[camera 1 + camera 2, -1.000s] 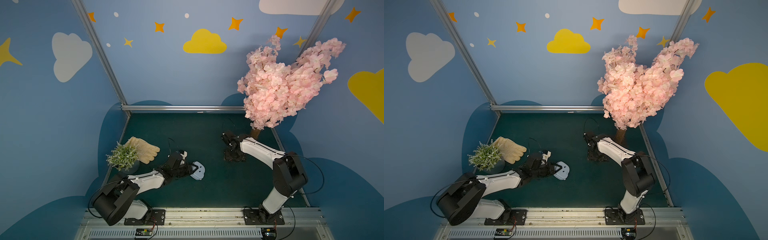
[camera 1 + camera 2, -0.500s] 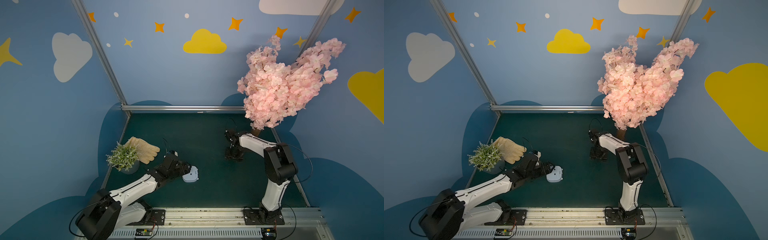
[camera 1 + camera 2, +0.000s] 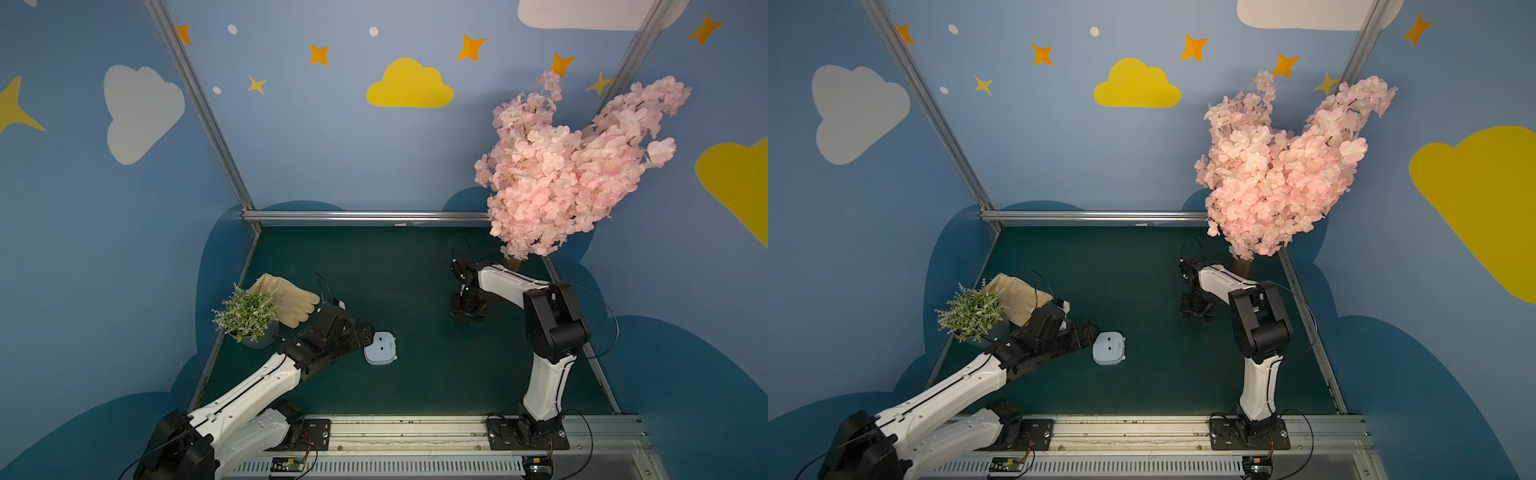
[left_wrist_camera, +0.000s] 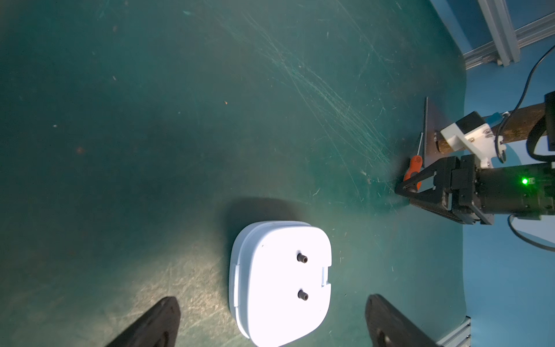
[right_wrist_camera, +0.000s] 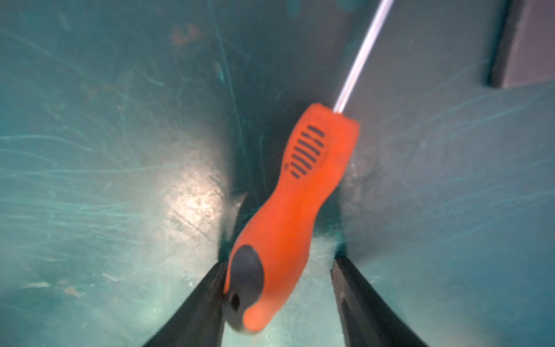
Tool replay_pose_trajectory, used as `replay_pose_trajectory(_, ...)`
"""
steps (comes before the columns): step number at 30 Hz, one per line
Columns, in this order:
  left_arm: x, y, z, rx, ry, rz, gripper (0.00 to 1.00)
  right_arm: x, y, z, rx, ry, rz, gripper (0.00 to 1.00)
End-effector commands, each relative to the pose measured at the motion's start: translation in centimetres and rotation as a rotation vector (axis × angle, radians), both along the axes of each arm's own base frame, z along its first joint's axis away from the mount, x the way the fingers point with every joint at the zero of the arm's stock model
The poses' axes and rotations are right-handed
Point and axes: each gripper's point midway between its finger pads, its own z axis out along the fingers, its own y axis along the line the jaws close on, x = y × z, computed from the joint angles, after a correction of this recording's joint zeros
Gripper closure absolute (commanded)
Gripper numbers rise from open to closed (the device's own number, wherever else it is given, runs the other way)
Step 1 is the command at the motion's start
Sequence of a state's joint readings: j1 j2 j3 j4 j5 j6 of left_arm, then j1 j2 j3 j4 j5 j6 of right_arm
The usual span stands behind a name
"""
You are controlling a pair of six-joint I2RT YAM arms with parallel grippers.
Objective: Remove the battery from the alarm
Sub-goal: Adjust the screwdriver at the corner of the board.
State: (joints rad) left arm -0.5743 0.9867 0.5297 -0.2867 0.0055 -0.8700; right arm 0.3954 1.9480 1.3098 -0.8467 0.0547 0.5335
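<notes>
At the far left a small potted plant [image 3: 247,313] stands on the green mat [image 3: 415,270], with a pale work glove [image 3: 291,299] lying just behind it. My left arm reaches out past them, low over the mat. My left gripper [image 3: 365,336] is spread wide. In the left wrist view its two fingertips [image 4: 168,309] flank the near edge of the alarm [image 4: 280,279] and touch neither side. The alarm lies face down near the middle of the mat, its plain blue back up and two small dark knobs [image 4: 302,258] showing. Whether the battery sits inside I cannot tell. Well apart to the right, my right gripper [image 5: 279,263] is down at the mat around the orange-handled screwdriver [image 5: 300,186]. One finger [image 5: 210,294] touches the butt of the handle, while the other stands clear of it with a gap between, so the jaws are parted and not clamped. Beyond it rises the pink blossom tree [image 3: 561,174].
</notes>
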Motion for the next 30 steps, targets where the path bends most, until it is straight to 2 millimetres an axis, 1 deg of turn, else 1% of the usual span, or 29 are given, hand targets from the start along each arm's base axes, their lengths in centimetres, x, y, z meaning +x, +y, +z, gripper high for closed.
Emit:
replay_pose_trajectory(1, -0.1, -0.1, 0.9, 0.000, -0.003, -0.018, 0.00, 1.0, -0.5, -1.1, -0.024, -0.003, 0.008, 0.37)
replay_pose_trajectory(6, -0.1, -0.6, 1.4, -0.026, -0.001, -0.033, 0.00, 2.6, -0.1, -0.7, -0.028, -0.034, 0.049, 0.37)
replay_pose_trajectory(9, -0.2, -1.0, 1.7, -0.041, 0.003, -0.045, 0.00, 3.0, 0.0, -0.8, -0.058, -0.034, 0.085, 0.40)
replay_pose_trajectory(11, -0.3, -1.0, 1.7, -0.044, 0.007, -0.049, 0.00, 2.9, 0.2, -0.8, -0.082, -0.038, 0.113, 0.47)
replay_pose_trajectory(15, -0.3, -1.0, 1.7, -0.045, 0.007, -0.050, 0.00, 2.7, 0.4, -0.3, -0.122, -0.060, 0.157, 0.51)
replay_pose_trajectory(18, -0.2, -1.1, 1.6, -0.042, 0.005, -0.052, 0.00, 2.7, 0.5, -0.2, -0.124, -0.064, 0.167, 0.50)
replay_pose_trajectory(22, -0.2, -1.1, 1.0, -0.032, 0.023, -0.055, 0.00, 2.6, 1.1, -0.2, -0.097, -0.058, 0.181, 0.52)
replay_pose_trajectory(23, -0.2, -1.2, 0.9, -0.032, 0.029, -0.057, 0.00, 2.5, 1.3, -0.3, -0.086, -0.059, 0.187, 0.57)
replay_pose_trajectory(24, -0.2, -1.3, 0.8, -0.034, 0.033, -0.059, 0.00, 2.4, 1.4, -0.3, -0.083, -0.058, 0.188, 0.57)
replay_pose_trajectory(26, -0.2, -1.5, 0.6, -0.036, 0.044, -0.065, 0.00, 2.1, 1.6, -0.2, -0.074, -0.057, 0.197, 0.68)
replay_pose_trajectory(30, -0.1, -1.7, 0.5, -0.037, 0.049, -0.071, 0.00, 1.5, 1.8, 0.0, -0.067, -0.060, 0.205, 0.65)
